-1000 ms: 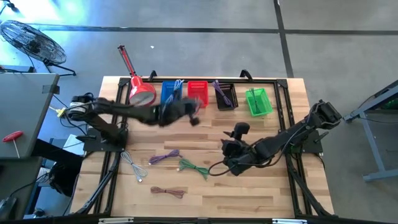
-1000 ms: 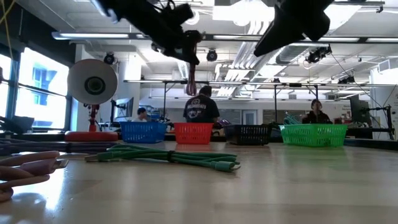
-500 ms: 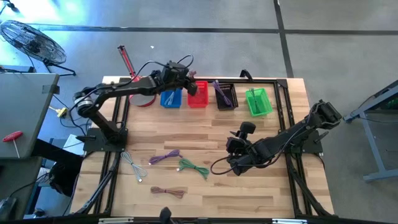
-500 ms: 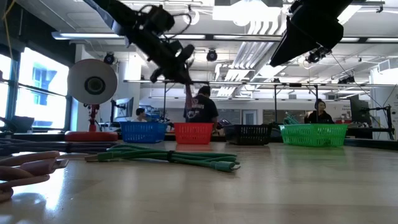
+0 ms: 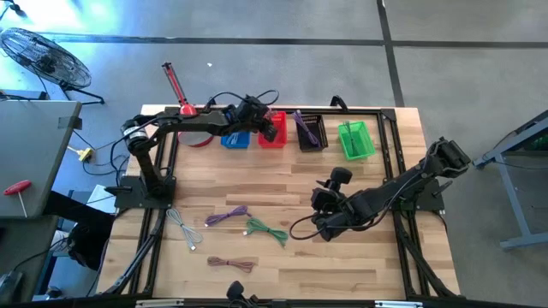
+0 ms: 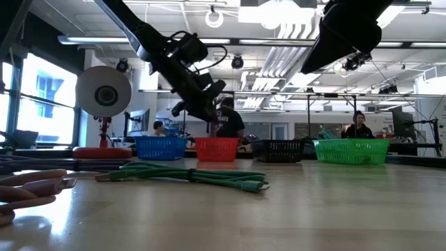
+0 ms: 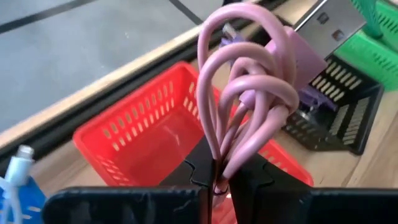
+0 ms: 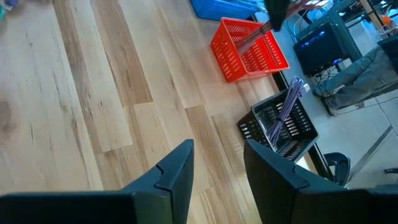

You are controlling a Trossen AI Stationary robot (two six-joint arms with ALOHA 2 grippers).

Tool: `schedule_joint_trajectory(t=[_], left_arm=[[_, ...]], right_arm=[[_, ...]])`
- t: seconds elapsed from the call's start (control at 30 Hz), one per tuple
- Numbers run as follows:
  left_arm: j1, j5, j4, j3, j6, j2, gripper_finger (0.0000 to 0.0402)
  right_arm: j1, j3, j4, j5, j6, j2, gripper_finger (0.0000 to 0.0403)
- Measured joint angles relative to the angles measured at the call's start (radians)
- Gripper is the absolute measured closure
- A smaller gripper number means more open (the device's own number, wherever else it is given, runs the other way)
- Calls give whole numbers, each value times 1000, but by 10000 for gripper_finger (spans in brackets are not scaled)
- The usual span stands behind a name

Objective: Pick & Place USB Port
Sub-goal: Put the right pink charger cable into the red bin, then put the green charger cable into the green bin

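Left end effector (image 7: 217, 180) is being kept pinched on a looped pink USB cable (image 7: 245, 106), which is being held directly over the red basket (image 7: 143, 134). Right end effector (image 8: 217, 162), fingers spread and empty, is being parked mid-desk (image 5: 342, 171), much farther off.

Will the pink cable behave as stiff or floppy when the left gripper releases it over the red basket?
Probably floppy: the pink cable hangs in loose loops from the left gripper. It likely drops limp into the red basket, perhaps uncoiling.
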Motion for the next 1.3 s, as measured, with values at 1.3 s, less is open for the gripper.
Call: schedule_joint_trajectory(t=[1.3], left_arm=[[1,79,-67,0,0,3,318]], right_arm=[[0,0,14,-1,0,0,269]])
